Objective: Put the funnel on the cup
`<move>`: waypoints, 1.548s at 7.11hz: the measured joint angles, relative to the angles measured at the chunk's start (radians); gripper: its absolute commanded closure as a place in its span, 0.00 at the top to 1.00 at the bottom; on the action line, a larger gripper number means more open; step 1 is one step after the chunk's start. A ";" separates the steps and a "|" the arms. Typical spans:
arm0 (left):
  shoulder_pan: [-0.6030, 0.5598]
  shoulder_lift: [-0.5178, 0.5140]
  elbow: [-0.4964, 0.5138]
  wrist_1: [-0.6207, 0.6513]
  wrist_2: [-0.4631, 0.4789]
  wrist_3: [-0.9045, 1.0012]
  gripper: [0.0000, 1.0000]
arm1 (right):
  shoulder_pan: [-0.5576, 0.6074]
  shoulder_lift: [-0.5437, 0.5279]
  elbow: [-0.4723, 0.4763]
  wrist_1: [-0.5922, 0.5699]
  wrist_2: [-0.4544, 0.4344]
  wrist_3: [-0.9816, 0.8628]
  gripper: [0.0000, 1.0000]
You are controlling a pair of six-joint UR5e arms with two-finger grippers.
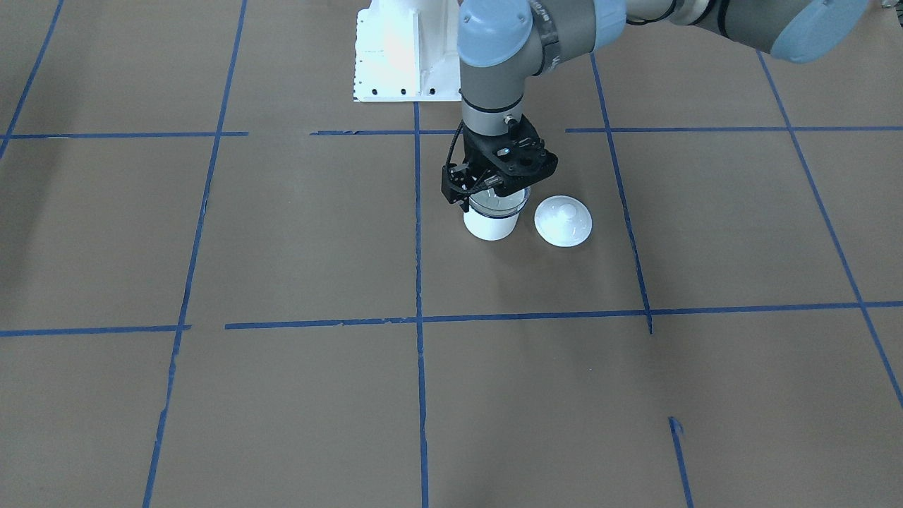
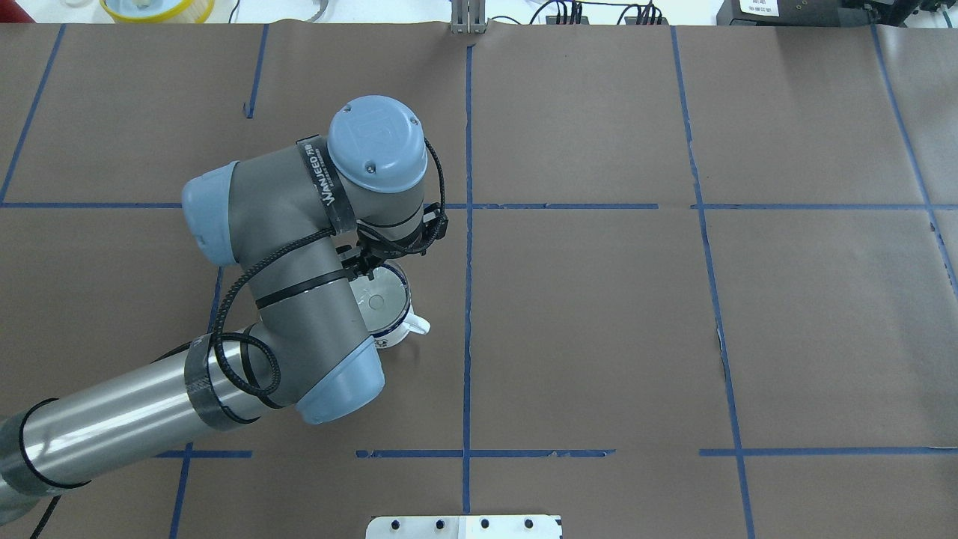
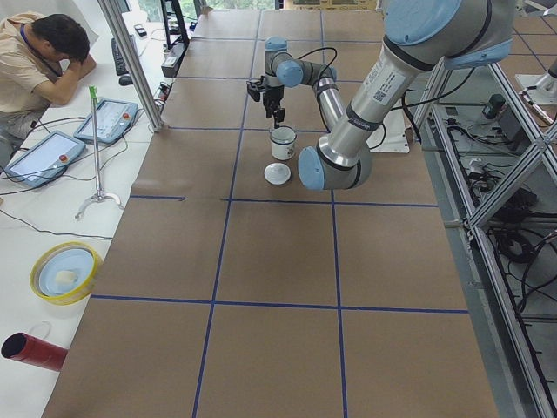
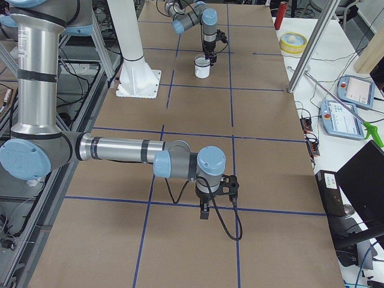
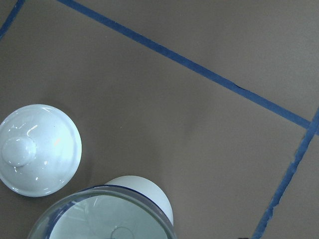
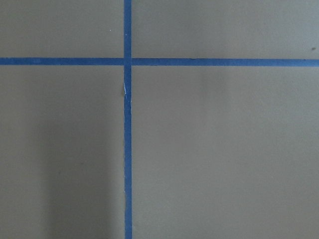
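Note:
The white cup (image 1: 492,226) with a dark blue rim stands near the table's middle. The clear funnel (image 1: 497,204) sits in its mouth, spout down. It also shows in the overhead view (image 2: 378,299) and low in the left wrist view (image 5: 99,219), with the cup's wall (image 5: 144,191) behind it. My left gripper (image 1: 494,189) hangs straight down at the funnel's rim. Its fingers are wide open at that rim, though their tips are mostly hidden. My right gripper (image 4: 204,211) hovers over bare table far from the cup. It is open.
A round white knobbed lid (image 1: 563,221) lies flat on the table right beside the cup, also seen in the left wrist view (image 5: 37,149). The white robot base plate (image 1: 395,63) stands behind. Blue tape lines cross the brown table.

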 measured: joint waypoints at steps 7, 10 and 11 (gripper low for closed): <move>-0.625 0.678 -0.112 -0.338 -0.288 1.168 1.00 | 0.000 0.000 0.000 0.000 0.000 0.000 1.00; -0.926 0.849 0.105 -0.419 -0.409 1.561 1.00 | 0.000 0.000 0.000 0.000 0.000 0.000 1.00; -0.973 0.864 0.159 -0.409 -0.432 1.582 1.00 | 0.000 0.000 0.000 0.000 0.000 0.000 1.00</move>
